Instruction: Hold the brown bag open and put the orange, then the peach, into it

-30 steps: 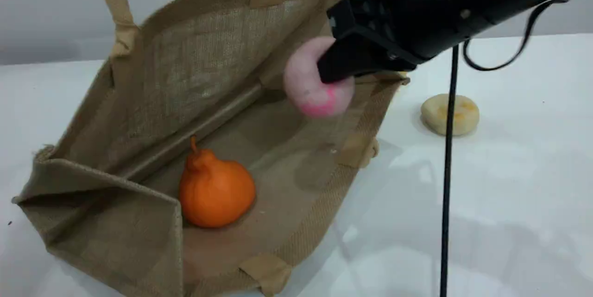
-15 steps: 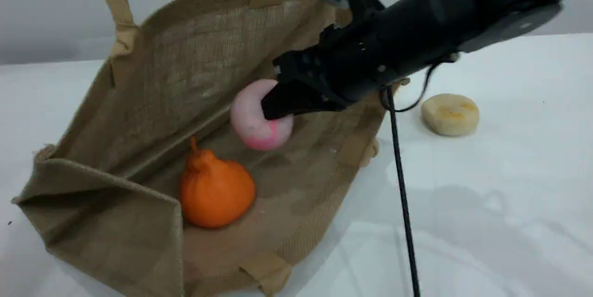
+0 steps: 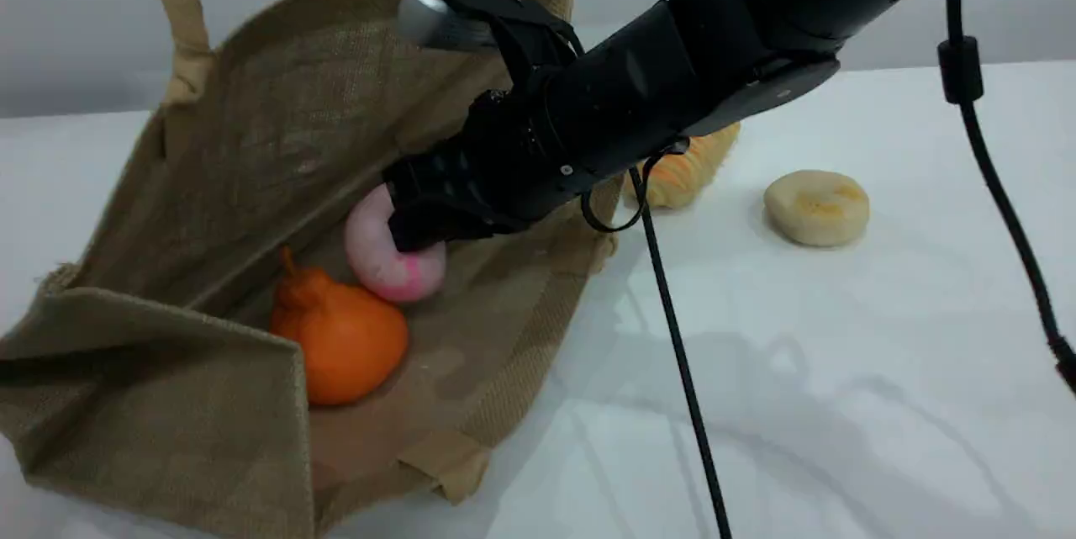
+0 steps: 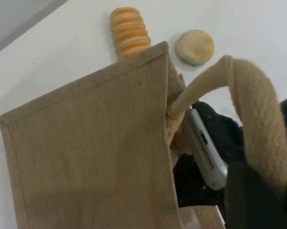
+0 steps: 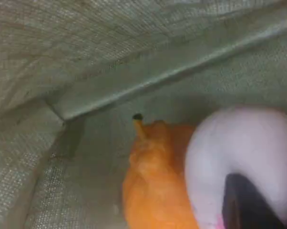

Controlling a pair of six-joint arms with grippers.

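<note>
White counter (image 3: 841, 371), grey wall behind. My right pincer (image 3: 418, 229) closed on peach (image 3: 388, 257), deep inside brown bag (image 3: 252, 152), touching orange (image 3: 340, 337). Left pincer not seen, I judge closed on handle (image 4: 258, 119). Risk: peach rolls out of open side; handle slips, bag falls shut on arm.

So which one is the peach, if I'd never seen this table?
Find the big brown bag lying open on the white table. Inside it, the black right gripper sits on a smooth, pale pink ball with a magenta patch: the peach. The orange beside it is bright orange with a stem.
</note>
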